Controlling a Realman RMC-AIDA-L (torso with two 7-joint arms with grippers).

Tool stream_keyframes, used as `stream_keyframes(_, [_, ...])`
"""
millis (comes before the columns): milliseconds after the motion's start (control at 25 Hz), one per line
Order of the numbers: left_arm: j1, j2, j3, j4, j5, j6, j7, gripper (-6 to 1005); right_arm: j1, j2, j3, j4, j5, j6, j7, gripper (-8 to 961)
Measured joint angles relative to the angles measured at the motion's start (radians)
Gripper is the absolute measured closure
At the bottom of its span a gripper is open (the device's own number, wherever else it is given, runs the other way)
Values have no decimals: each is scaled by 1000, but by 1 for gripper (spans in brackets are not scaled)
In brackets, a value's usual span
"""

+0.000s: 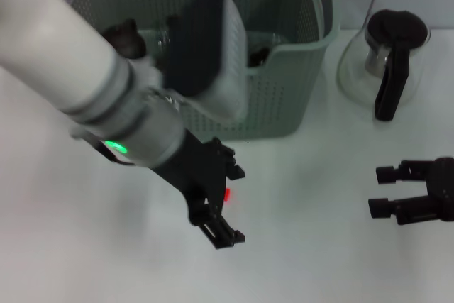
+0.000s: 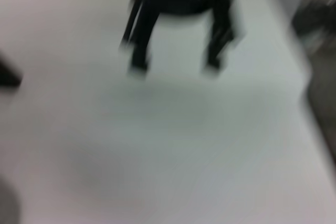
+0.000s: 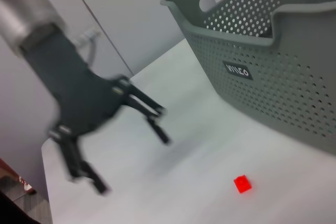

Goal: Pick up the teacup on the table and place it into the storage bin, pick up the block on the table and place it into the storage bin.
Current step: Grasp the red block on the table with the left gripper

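Head view: left gripper (image 1: 225,207) hangs over the table (image 1: 319,260) just in front of the storage bin (image 1: 284,97), jaws spread, nothing held. The small red block (image 1: 228,194) peeks out right beside its fingers, so this looks like the approach for the block pick. Right gripper (image 1: 389,191) sits parked low at the right, jaws apart, empty. One glass coffee pot (image 1: 386,62) stands right of the bin. Teacup not clearly visible; something glassy lies inside the bin, can't confirm.

Left wrist view: too smeared; only the far right gripper (image 2: 176,66), open.

Right wrist view: left gripper (image 3: 126,150) open above the table, one block (image 3: 242,183) near the bin (image 3: 294,93) wall, apart from the fingers. Count: one bin, one block, two grippers.
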Motion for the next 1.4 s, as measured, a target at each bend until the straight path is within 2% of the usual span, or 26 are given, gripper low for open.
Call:
stream_keyframes(80, [-16, 0, 60, -58, 51, -86, -39, 35, 5, 2, 0, 6, -14, 5, 0, 9])
stream_keyframes(120, [-39, 0, 101, -124, 89, -157, -76, 35, 5, 2, 0, 6, -14, 5, 0, 9])
stream_keyframes(160, [-39, 0, 101, -124, 89, -157, -76, 35, 7, 4, 0, 6, -19, 5, 0, 9])
stream_keyframes(200, [-86, 0, 149, -236, 139, -259, -144, 35, 9, 6, 1, 6, -24, 7, 1, 9])
stream_keyframes(480, [-179, -1, 186, -434, 182, -415, -296, 36, 13, 11, 4, 8, -35, 10, 1, 9])
stream_keyframes(840, [-218, -2, 202, -502, 198, -443, -421, 52, 13, 11, 3, 8, -35, 19, -2, 9])
stream_keyframes(1080, [-226, -2, 257, -526, 206, -476, -529, 232, 15, 11, 0, 8, -35, 24, -6, 9])
stream_keyframes(1400, [-229, -5, 294, -535, 222, -493, -632, 323, 16, 11, -4, 8, -35, 33, -7, 8])
